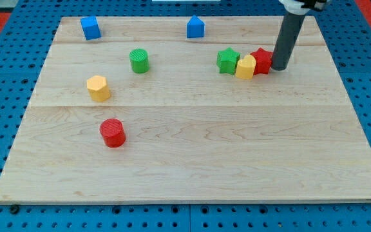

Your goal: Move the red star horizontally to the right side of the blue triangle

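Red star (pixel 261 60) sits mid-right on the tabletop (pixel 192 161), touching a yellow block (pixel 245 66); my tip (pixel 280 67), a bare rod end effector gripping nothing, presses its right side; next I'd judge repositioning to push it up beside the blue triangle (pixel 195 27)

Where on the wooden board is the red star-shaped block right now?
The red star block sits toward the view's upper right, touching the yellow block on its left, with my tip against its right side.
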Motion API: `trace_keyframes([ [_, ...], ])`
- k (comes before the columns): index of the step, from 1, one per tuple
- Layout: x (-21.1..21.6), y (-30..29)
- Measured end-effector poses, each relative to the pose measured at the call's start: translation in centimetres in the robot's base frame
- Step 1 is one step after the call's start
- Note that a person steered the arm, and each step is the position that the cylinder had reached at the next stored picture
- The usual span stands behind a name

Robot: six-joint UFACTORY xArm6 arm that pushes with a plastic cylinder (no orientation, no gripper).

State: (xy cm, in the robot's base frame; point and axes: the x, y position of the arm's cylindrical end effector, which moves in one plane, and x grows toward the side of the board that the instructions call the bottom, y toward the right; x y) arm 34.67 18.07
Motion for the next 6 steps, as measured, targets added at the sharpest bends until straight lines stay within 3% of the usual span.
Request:
trace_keyframes([
  [1, 3.3, -1.0],
  [4, -3.3, -2.3],
  [5, -3.2, -5.2],
  [6, -5.8, -7.0],
])
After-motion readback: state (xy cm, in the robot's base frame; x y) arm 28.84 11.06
